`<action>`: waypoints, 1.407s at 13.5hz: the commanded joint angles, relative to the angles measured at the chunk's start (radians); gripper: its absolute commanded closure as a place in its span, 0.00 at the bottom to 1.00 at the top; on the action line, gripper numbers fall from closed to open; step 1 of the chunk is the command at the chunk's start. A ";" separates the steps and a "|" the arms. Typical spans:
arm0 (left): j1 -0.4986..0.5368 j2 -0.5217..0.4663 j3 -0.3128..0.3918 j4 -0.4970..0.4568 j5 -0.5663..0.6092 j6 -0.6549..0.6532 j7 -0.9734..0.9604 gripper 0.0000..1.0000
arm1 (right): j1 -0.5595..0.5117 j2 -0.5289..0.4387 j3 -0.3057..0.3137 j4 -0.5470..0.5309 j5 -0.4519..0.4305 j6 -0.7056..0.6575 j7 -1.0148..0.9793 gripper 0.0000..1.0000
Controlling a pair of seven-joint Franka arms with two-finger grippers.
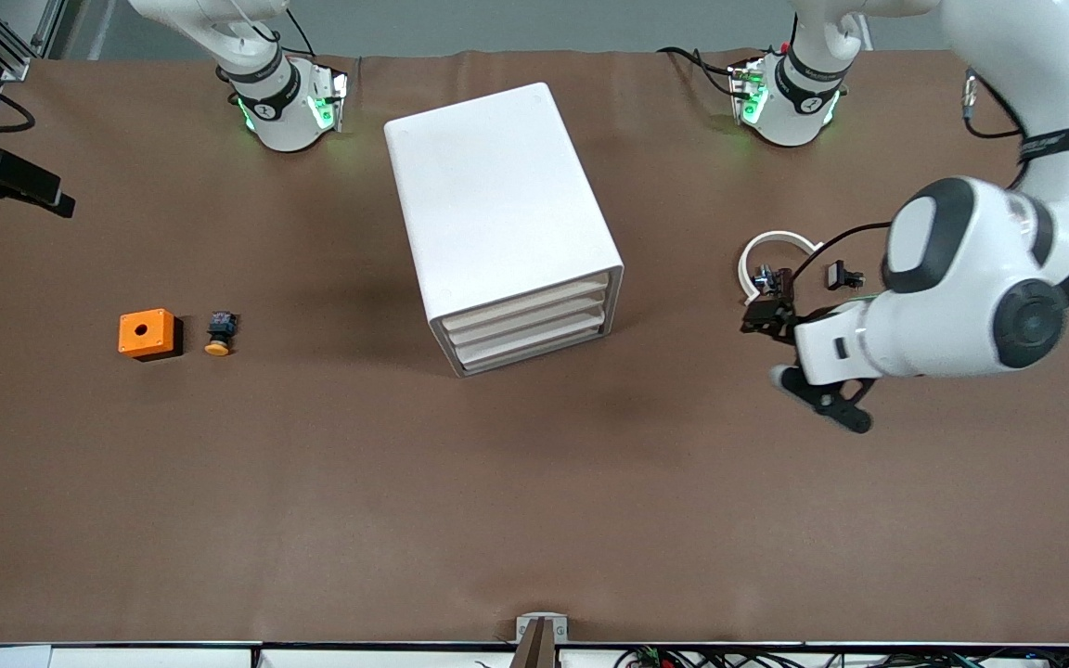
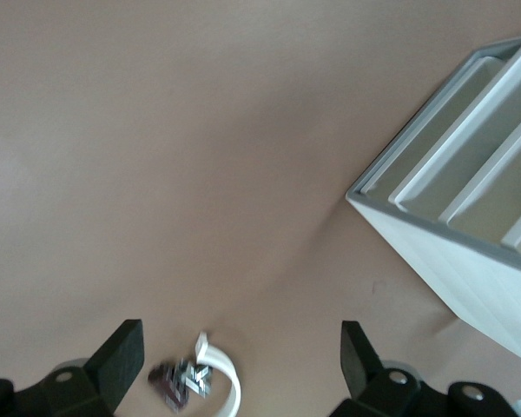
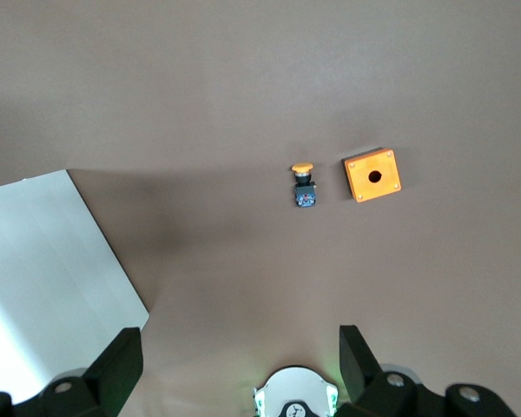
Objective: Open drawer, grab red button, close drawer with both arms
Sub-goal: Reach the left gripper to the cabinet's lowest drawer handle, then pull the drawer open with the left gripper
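The white cabinet (image 1: 497, 199) stands mid-table with all its drawers shut. The uppermost drawer (image 1: 530, 299) sits flush in its front. The cabinet's front and one side also show in the left wrist view (image 2: 456, 234). The red-capped button is hidden. My left gripper (image 1: 822, 399) is open and empty, well above the table toward the left arm's end, apart from the cabinet. Its fingers (image 2: 122, 352) stand wide in the left wrist view. My right gripper (image 3: 240, 339) is open and empty, high over the right arm's base, and at the left edge of the front view.
An orange cube with a hole (image 1: 147, 333) and a yellow-orange capped button (image 1: 219, 336) lie toward the right arm's end; both show in the right wrist view, cube (image 3: 372, 174) and button (image 3: 303, 185). A white ring with small black parts (image 1: 773, 264) lies beside the left gripper.
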 commanded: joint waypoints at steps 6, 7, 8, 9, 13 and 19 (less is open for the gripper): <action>-0.048 0.174 -0.037 0.025 -0.295 0.186 0.203 0.00 | -0.060 -0.219 0.086 -0.292 0.009 0.163 0.003 0.00; -0.061 0.189 -0.038 0.025 -0.327 0.203 0.207 0.00 | -0.045 -0.223 0.071 -0.298 0.008 0.165 0.003 0.00; -0.073 0.205 -0.038 0.023 -0.357 0.213 0.233 0.00 | -0.041 -0.223 0.065 -0.298 0.009 0.165 0.003 0.00; -0.087 0.217 -0.038 0.023 -0.401 0.217 0.280 0.00 | -0.038 -0.223 0.055 -0.298 0.009 0.168 0.003 0.00; -0.134 0.239 -0.037 0.022 -0.532 0.217 0.299 0.00 | -0.032 -0.220 0.055 -0.289 0.012 0.176 0.003 0.00; -0.188 0.304 -0.038 0.020 -0.608 0.212 0.321 0.00 | -0.043 -0.218 0.052 -0.286 0.011 0.185 0.003 0.00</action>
